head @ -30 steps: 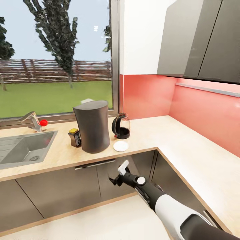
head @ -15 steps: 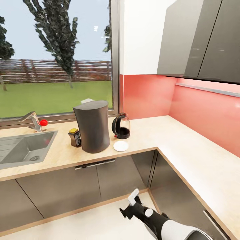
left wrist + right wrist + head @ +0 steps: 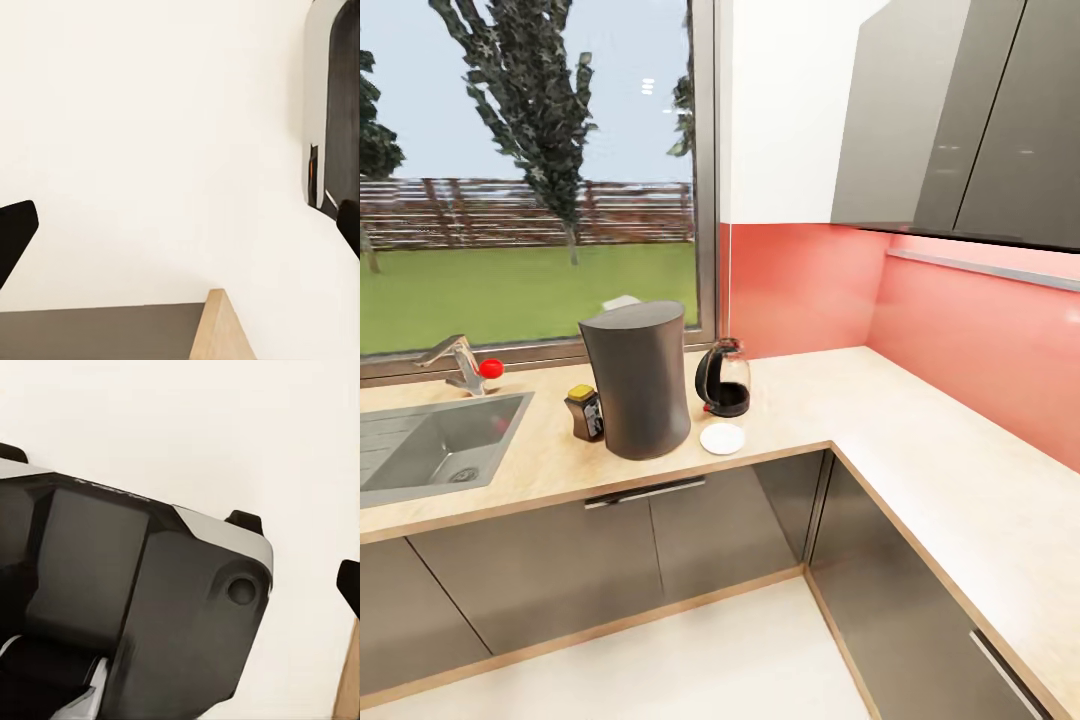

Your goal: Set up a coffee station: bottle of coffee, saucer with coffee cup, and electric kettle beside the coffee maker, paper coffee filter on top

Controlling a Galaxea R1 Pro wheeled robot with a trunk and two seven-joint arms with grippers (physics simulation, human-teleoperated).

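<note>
1. Your left gripper (image 3: 180,232) looks down at pale floor; its dark fingertips (image 3: 15,232) sit at opposite edges of the left wrist view, so the jaws stand wide apart with nothing between them.
2. On the right wrist view you see the robot's own dark base housing (image 3: 135,607) over the same floor. One dark fingertip (image 3: 349,585) shows at the edge; I cannot tell how wide that gripper is open or whether it holds anything.
3. Take the tall dark grey tapered coffee maker (image 3: 637,378) on the beige kitchen countertop (image 3: 920,450) as your landmark. A small round white saucer (image 3: 722,438) lies just beside it, toward the corner.
4. Just behind the saucer stands the small glass electric kettle with a black handle (image 3: 724,378).
5. On the coffee maker's sink side stands a small dark bottle with a yellow cap (image 3: 585,411), probably the coffee.
6. Judging by this, kettle, saucer and bottle are placed; no cup sits on the saucer and a white paper filter shows at the top of the coffee maker, so the cup remains.
</note>
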